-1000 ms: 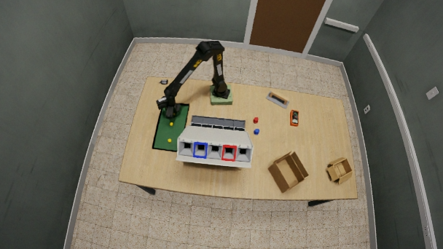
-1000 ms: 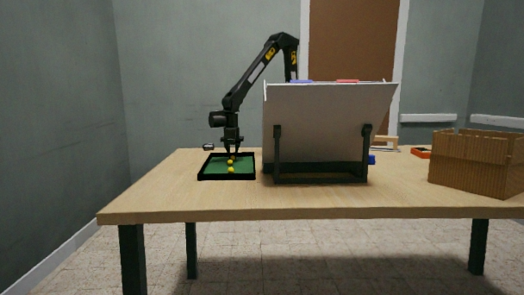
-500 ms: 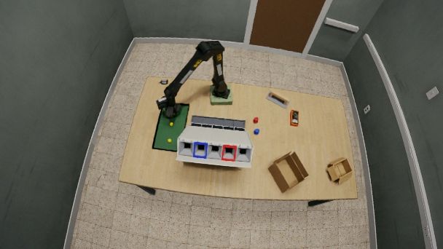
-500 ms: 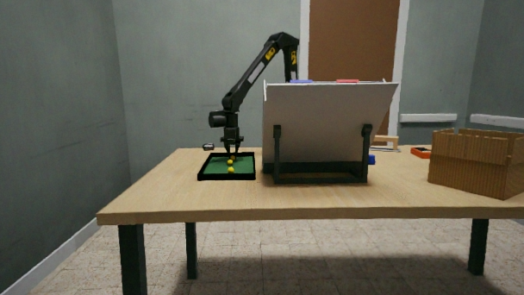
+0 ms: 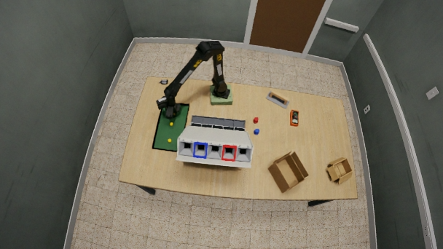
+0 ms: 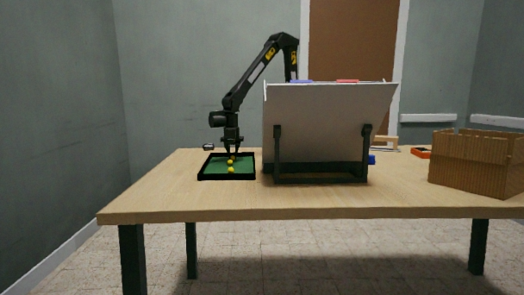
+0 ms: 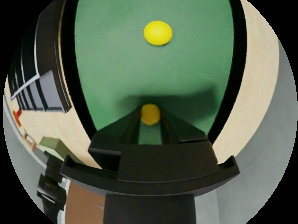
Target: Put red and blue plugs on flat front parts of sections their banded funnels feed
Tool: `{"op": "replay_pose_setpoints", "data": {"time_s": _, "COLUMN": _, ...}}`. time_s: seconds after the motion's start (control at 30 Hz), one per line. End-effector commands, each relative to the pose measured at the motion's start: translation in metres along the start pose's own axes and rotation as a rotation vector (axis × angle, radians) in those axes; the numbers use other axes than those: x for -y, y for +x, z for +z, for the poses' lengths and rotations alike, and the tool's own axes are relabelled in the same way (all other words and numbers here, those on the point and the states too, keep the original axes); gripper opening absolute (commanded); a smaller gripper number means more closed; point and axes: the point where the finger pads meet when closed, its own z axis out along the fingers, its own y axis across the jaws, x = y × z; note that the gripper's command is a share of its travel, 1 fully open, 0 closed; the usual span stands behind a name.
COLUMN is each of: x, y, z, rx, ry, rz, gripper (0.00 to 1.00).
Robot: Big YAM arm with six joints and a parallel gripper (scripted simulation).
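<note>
Now the gripper (image 5: 173, 114) (image 6: 233, 154) (image 7: 150, 111) is closed partway, pinching a marble (image 6: 233, 158) (image 7: 150, 114); best lift straight up, grip steady, clearing the tray's rim (image 5: 157, 127) (image 6: 226, 177) (image 7: 240, 50).

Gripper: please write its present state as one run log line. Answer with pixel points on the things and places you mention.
gripper (image 5: 173, 115) (image 6: 232, 155) (image 7: 150, 111): shut on marble (image 7: 150, 114) | over: tray (image 5: 157, 127) (image 6: 227, 177) (image 7: 240, 50) | plugs: both on table (image 5: 317, 145) (image 6: 172, 200) (image 7: 261, 95)

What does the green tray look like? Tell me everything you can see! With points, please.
The green tray (image 5: 164, 135) (image 6: 247, 166) (image 7: 115, 60) is a shallow four-sided tray with a thin black rim and a smooth, felt-looking green floor. It lies flat on the wooden table (image 5: 313, 145) (image 6: 181, 194), beside the white funnel stand (image 5: 215, 134) (image 6: 323, 121). Two yellow marbles (image 5: 169, 140) (image 6: 231, 170) rest inside; a third is between the jaws.
</note>
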Motion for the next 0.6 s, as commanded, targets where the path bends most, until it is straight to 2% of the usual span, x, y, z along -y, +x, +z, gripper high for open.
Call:
{"op": "replay_pose_setpoints", "data": {"time_s": 0.0, "x": 0.008, "y": 0.003, "z": -0.008, "rx": 0.017, "ry": 0.033, "rz": 0.006, "gripper": 0.0}}
{"op": "replay_pose_setpoints", "data": {"time_s": 0.1, "x": 0.007, "y": 0.003, "z": -0.013, "rx": 0.01, "ry": 0.021, "rz": 0.006, "gripper": 0.0}}
{"op": "replay_pose_setpoints", "data": {"time_s": 0.23, "x": 0.022, "y": -0.005, "z": -0.029, "rx": 0.027, "ry": 0.05, "rz": 0.007, "gripper": 0.0}}
{"op": "replay_pose_setpoints", "data": {"time_s": 0.4, "x": 0.023, "y": -0.006, "z": -0.039, "rx": 0.029, "ry": 0.052, "rz": 0.007, "gripper": 0.0}}
{"op": "replay_pose_setpoints", "data": {"time_s": 0.47, "x": 0.023, "y": -0.006, "z": -0.039, "rx": 0.029, "ry": 0.052, "rz": 0.007, "gripper": 0.0}}
{"op": "replay_pose_setpoints", "data": {"time_s": 0.5, "x": 0.019, "y": -0.004, "z": -0.028, "rx": 0.011, "ry": 0.023, "rz": 0.007, "gripper": 0.0}}
{"op": "replay_pose_setpoints", "data": {"time_s": 0.57, "x": 0.022, "y": -0.006, "z": -0.044, "rx": 0.028, "ry": 0.052, "rz": 0.008, "gripper": 0.0}}
